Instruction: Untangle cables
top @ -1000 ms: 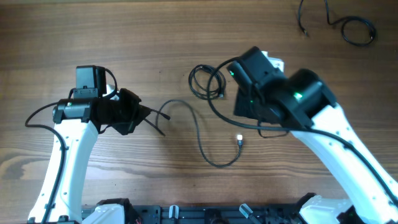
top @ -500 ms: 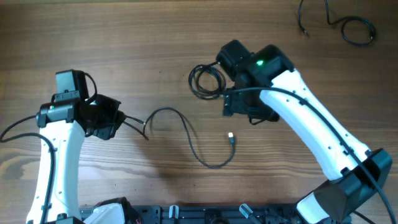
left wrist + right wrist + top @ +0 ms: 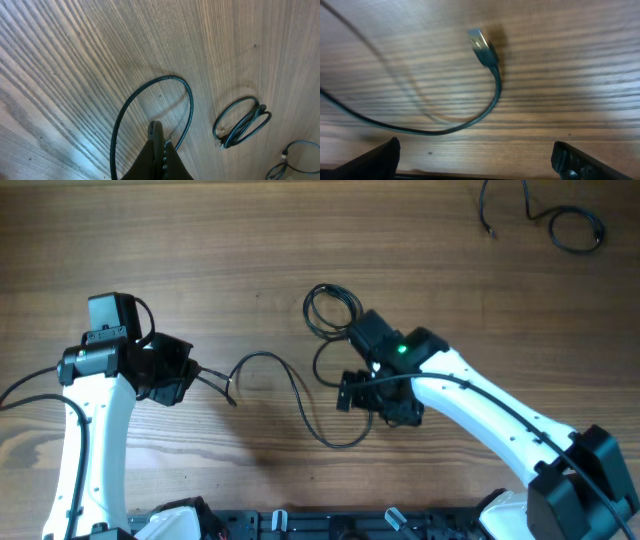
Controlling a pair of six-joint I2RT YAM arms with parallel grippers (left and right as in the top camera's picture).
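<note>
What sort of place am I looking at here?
Likely a robotics lab or test bench: a left arm and a right arm, both white, mounted at a wooden table, with a long cable and a coiled cable on it.

Readable text: none is found in any view.
Table (image 3: 200,240): only wood grain is shown, no writing.
Cables (image 3: 497,85): no marking can be read.
Arms (image 3: 480,405): no brand or number can be made out.
</note>
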